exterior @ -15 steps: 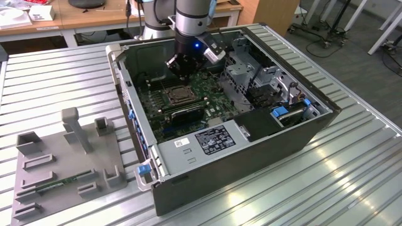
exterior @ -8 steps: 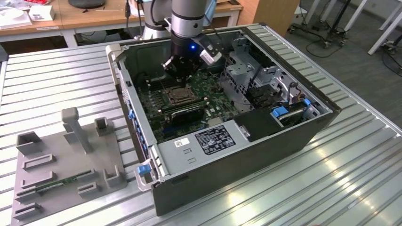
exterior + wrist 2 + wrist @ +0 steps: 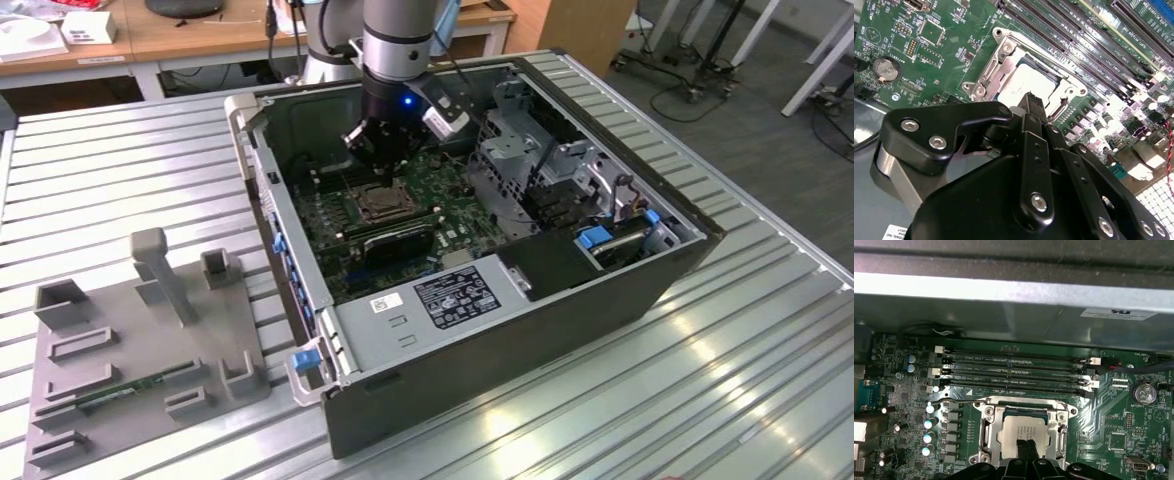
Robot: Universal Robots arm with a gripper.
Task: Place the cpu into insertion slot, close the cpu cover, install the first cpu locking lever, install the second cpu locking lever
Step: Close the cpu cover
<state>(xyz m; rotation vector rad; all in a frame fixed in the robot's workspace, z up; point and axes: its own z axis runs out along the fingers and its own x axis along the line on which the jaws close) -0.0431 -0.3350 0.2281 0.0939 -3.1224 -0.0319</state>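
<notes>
One gripper [image 3: 1026, 450] hangs inside an open computer case [image 3: 601, 290] that stands on a ribbed metal table [image 3: 747, 400]. Its two fingers are pressed together with nothing between them. In both wrist views the closed tips sit directly over the insertion slot [image 3: 379, 205], just above the edge of the cpu [image 3: 1024, 429] that lies nearest the gripper [image 3: 1032, 102] body.

There is one cpu, a pale square chip lying flat inside the insertion slot. One cpu cover [image 3: 990, 432], a silvery frame, appears to lie down around it, and the chip shows through its cut-out. The cpu is square, so it has no long axis. How the locking levers stand cannot be told.

Four long memory slots [image 3: 1014, 372] run side by side just beyond the insertion slot, parallel to its far edge.
</notes>
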